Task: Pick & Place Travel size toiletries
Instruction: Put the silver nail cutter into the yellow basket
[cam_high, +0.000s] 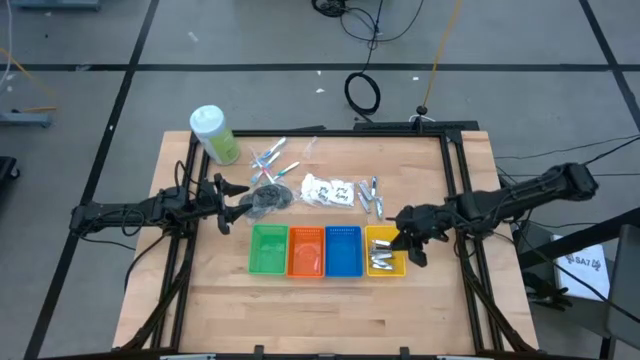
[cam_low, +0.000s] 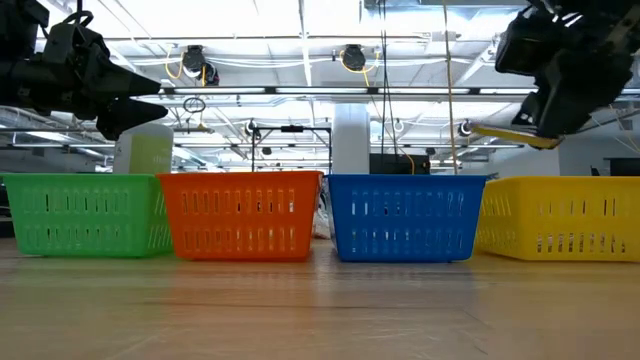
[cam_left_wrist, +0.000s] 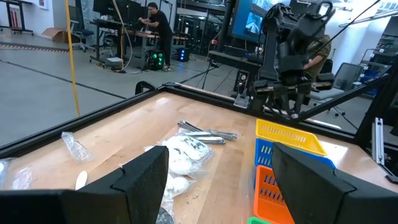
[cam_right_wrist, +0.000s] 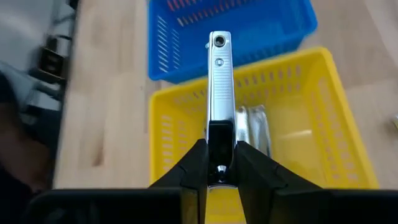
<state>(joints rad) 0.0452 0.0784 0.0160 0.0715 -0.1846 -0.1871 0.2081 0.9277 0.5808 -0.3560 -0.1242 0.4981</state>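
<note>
While the left gripper (cam_high: 232, 200) hovers with fingers spread and empty just short of the dark clear pouch (cam_high: 268, 199), the right gripper (cam_right_wrist: 219, 163) pinches a silver nail clipper, pointing beyond its fingers over the yellow bin (cam_right_wrist: 186, 112), apparently for dropping among nail clippers already there.

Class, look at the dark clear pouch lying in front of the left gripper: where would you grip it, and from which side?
Probably at the edge nearest the left gripper, coming down from above. The dark clear pouch lies flat and crumpled on the table, so only a raised fold offers open fingers a pinch.
</note>
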